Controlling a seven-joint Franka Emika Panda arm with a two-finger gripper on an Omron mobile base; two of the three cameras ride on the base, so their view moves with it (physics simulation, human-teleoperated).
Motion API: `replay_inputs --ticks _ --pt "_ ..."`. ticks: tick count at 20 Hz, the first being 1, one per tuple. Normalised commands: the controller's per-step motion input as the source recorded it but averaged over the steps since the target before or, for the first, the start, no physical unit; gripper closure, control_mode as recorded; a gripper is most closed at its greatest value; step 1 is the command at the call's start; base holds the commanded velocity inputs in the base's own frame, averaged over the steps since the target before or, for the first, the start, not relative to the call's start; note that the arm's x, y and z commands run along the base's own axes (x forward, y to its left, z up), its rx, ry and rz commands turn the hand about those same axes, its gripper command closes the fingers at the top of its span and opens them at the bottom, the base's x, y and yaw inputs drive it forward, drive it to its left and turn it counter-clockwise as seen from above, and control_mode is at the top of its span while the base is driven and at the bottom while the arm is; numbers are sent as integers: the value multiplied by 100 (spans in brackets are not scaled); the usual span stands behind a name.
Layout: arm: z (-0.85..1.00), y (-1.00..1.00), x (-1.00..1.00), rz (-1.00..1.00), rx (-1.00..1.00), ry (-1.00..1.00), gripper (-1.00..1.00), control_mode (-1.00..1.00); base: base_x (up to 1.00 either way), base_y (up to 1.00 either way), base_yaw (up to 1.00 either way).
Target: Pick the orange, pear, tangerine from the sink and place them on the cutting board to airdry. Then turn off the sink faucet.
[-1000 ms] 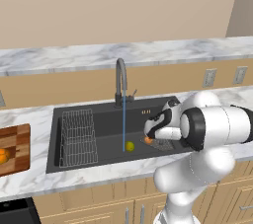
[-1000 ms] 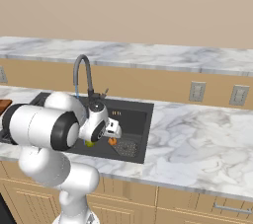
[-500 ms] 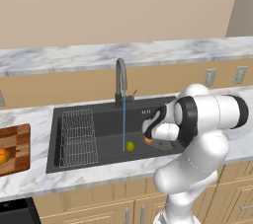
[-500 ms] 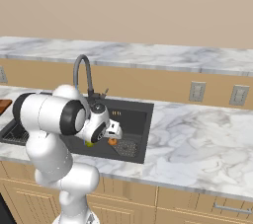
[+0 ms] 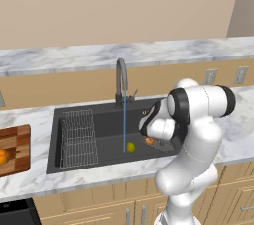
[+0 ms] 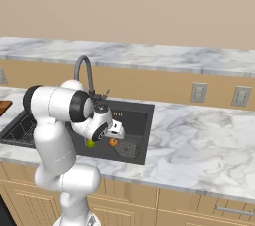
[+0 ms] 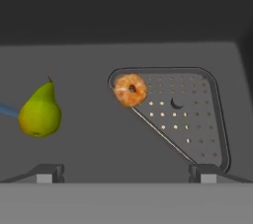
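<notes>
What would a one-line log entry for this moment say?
gripper: open, above sink floor | orange fruit: on drain grate | pear: in sink | faucet: running

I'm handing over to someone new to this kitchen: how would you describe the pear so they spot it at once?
Find the sink in the marble counter, below the faucet. On its floor, where the water stream lands, lies the pear. It is yellow-green with a narrow neck, unlike the round orange fruit by the drain grate.
</notes>
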Motion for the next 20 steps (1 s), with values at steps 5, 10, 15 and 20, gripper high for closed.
replay_inputs --ticks 5,10,15,20 --pt "-23 0 12 0 0 0 -100 -100 0 0 0" --pt "-30 0 8 0 0 0 -100 -100 0 0 0" --pt "-27 0 18 0 0 0 -100 -100 0 0 0" --pt "-23 0 23 0 0 1 -100 -100 0 0 0"
